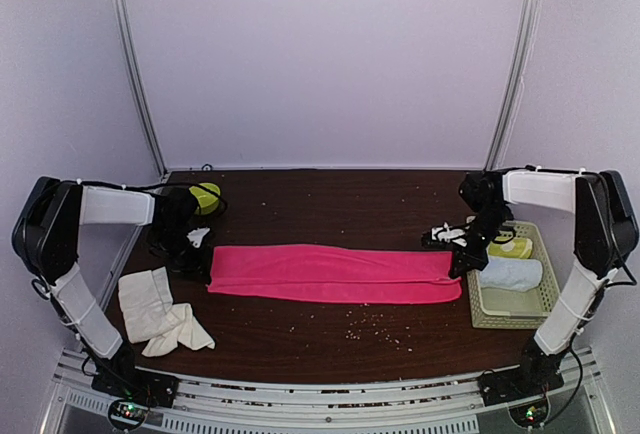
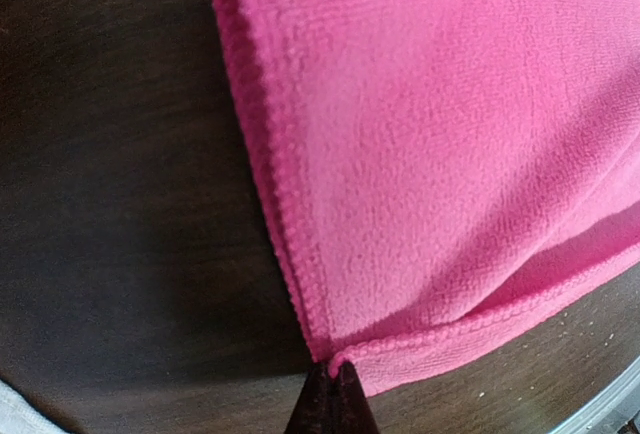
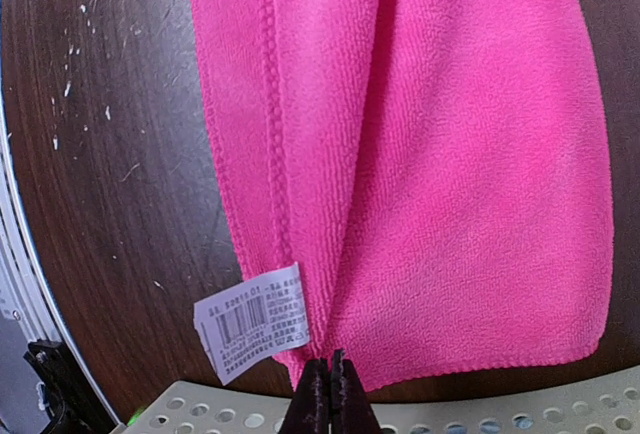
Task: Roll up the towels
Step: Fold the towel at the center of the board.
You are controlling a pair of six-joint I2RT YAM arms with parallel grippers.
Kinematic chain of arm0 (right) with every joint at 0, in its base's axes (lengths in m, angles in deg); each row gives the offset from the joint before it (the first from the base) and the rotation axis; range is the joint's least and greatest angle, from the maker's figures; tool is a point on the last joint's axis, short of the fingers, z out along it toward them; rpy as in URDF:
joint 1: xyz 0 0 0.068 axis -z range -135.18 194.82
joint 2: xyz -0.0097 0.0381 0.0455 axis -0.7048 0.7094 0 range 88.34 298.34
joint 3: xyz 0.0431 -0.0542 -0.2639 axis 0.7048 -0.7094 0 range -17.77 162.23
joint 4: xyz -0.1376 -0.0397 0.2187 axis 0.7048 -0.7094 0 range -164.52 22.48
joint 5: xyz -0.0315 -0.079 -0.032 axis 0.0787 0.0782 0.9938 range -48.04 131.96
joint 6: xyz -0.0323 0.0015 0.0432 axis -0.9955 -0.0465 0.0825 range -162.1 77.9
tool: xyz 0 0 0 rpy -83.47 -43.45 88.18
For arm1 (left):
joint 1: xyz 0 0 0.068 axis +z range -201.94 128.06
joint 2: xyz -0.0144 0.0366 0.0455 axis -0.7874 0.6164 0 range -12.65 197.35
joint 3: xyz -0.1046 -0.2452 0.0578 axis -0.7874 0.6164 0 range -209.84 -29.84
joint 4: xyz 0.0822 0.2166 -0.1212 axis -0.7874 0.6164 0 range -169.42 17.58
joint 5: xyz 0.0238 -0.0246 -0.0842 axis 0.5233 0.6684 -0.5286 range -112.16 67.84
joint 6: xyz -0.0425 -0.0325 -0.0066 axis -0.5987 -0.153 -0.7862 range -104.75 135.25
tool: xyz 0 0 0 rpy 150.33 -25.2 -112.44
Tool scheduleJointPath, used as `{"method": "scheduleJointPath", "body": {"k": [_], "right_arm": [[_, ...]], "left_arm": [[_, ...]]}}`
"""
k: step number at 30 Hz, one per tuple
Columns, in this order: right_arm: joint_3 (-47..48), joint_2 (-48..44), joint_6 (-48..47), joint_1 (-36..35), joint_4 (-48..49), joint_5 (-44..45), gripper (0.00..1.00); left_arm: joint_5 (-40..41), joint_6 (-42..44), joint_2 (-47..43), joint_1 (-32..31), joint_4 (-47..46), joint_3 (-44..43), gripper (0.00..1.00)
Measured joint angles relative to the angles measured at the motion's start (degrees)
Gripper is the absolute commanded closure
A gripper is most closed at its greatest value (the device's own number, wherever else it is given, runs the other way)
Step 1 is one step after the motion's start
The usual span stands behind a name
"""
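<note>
The pink towel (image 1: 330, 274) lies flat across the middle of the table, folded lengthwise into a long strip. My left gripper (image 1: 203, 257) is at its left end, and in the left wrist view its tips (image 2: 335, 369) are shut on the near corner hem of the pink towel (image 2: 430, 154). My right gripper (image 1: 455, 259) is at the right end, shut (image 3: 328, 359) on the towel's end edge (image 3: 450, 174), beside a white barcode label (image 3: 255, 324). The cream towel (image 1: 160, 311) lies crumpled at the front left, with no gripper near it.
A pale green perforated basket (image 1: 540, 306) stands at the right, its rim (image 3: 500, 409) just under my right gripper. It holds a white towel roll (image 1: 512, 274) and a yellow-green roll (image 1: 510, 247). Another yellow-green object (image 1: 205, 196) sits back left. Crumbs (image 1: 365, 324) dot the front.
</note>
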Motion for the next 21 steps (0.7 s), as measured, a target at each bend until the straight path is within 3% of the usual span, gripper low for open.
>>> {"method": "scheduleJointPath", "body": {"k": [4, 7, 11, 16, 21], "right_arm": [[-2.62, -0.31, -0.94, -1.40, 0.00, 1.33, 1.00], [-4.70, -0.33, -1.46, -2.73, 0.17, 2.95, 0.84], [-6.25, -0.33, -2.51, -3.91, 0.11, 5.81, 0.67], [-4.52, -1.70, -4.11, -3.91, -2.38, 6.86, 0.63], [0.15, -4.26, -3.96, -3.91, -5.18, 5.16, 0.64]], "left_arm": [[0.55, 0.00, 0.79, 0.00, -0.09, 0.00, 1.00], [0.79, -0.02, 0.81, 0.00, -0.11, 0.00, 0.93], [1.25, 0.07, 0.83, 0.00, -0.04, 0.00, 0.74], [2.51, -0.20, -0.96, 0.00, 1.03, -0.02, 0.60], [3.80, -0.63, -7.58, 0.00, 3.74, -1.66, 0.56]]}}
